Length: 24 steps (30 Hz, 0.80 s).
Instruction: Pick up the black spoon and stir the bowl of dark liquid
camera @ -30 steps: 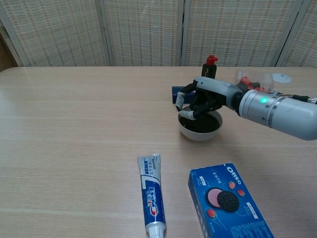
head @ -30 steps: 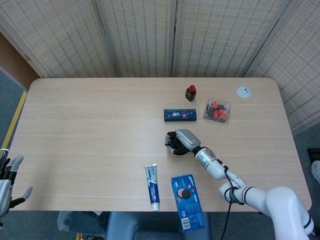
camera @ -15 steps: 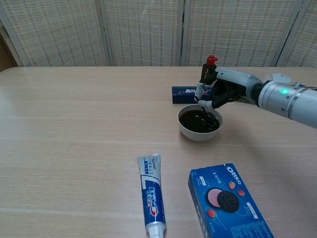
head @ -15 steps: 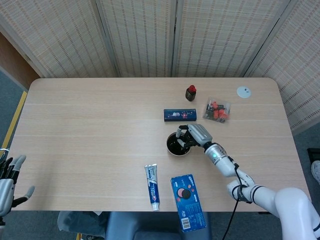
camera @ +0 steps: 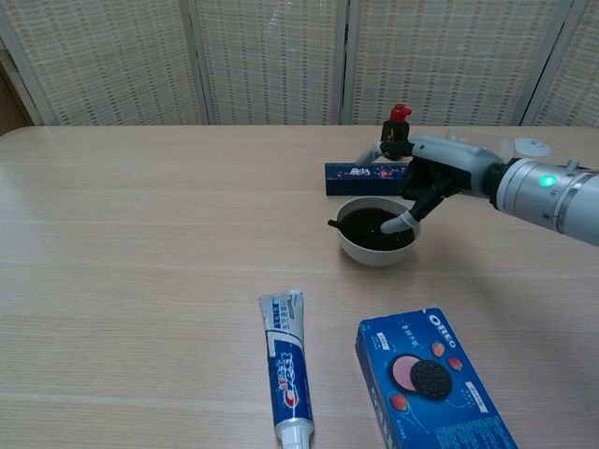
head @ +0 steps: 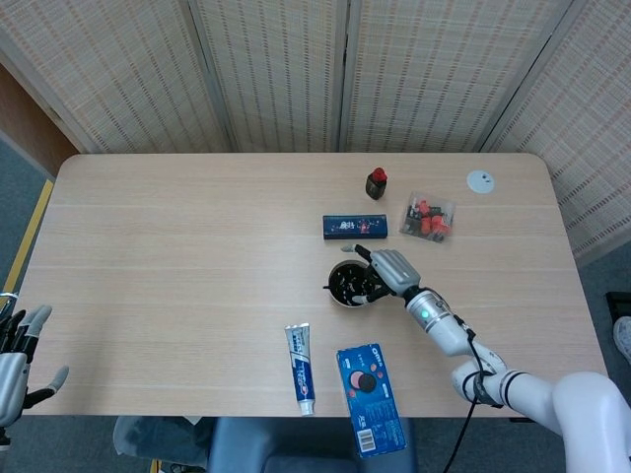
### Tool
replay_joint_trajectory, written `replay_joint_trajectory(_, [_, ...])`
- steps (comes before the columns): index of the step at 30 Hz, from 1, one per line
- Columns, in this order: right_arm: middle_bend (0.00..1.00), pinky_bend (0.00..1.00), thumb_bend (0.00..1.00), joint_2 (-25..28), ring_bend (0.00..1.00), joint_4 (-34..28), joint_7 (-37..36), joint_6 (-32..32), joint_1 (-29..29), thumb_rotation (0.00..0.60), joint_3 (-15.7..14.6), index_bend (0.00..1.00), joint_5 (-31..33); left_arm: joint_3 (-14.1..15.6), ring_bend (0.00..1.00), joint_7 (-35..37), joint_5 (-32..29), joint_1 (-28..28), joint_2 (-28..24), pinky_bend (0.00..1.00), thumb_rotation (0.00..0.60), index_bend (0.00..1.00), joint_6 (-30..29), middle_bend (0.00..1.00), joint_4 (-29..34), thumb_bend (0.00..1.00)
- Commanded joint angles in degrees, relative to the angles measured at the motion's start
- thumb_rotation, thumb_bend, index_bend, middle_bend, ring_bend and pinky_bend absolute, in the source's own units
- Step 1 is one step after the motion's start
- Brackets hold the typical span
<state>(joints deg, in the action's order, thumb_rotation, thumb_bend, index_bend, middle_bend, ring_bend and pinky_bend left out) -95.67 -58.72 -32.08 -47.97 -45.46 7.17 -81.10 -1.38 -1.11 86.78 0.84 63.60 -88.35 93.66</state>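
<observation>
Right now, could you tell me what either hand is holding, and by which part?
Neither hand is holding anything; the black spoon rests in the bowl, its handle clear of the right hand's fingers.

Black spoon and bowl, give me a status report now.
Right hand over the bowl, spoon resting in the dark liquid, not gripped. Left hand idle off the table edge. Nothing blocking.

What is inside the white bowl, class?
The bowl holds dark liquid. A black spoon pokes over its left rim. The right hand hovers above; the spoon's submerged end is hidden.
</observation>
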Motion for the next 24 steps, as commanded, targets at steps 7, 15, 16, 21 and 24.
replay_joint_trajectory(7, [0.87,1.00,0.11,10.9,0.96,-13.7,9.8,-10.6,8.1,0.600,0.7,0.15,2.7,-0.3,0.00,0.1,0.0,0.5,-0.1,0.00,0.600,0.00,0.3,0.00,0.1,0.26])
replay_joint_trajectory(15, [0.64,0.78,0.34,22.6,0.65,-26.9,24.0,-22.8,18.3,0.600,-0.6,0.28,5.6,-0.8,0.00,-0.2,0.2,1.5,-0.1,0.00,0.600,0.00,1.1,0.00,0.5,0.26])
replay_joint_trajectory(16, [0.60,0.73,0.34,23.9,0.60,-28.2,25.3,-24.0,19.4,0.600,-0.9,0.29,5.7,-0.8,0.00,-0.2,0.2,1.6,-0.1,0.00,0.600,0.00,1.2,0.00,0.6,0.26])
replay_joint_trajectory(21, [0.47,0.56,0.34,30.6,0.41,-33.3,30.5,-29.8,25.3,0.600,-3.0,0.30,5.7,-1.1,0.00,-0.7,0.3,2.3,0.2,0.00,0.600,0.00,1.7,0.00,0.6,0.26])
replay_joint_trajectory(24, [0.44,0.53,0.34,32.6,0.38,-34.8,33.1,-33.5,28.7,0.600,-4.5,0.30,4.6,-1.2,0.00,-1.1,0.5,2.7,0.5,0.00,0.600,0.00,1.9,0.00,0.9,0.26])
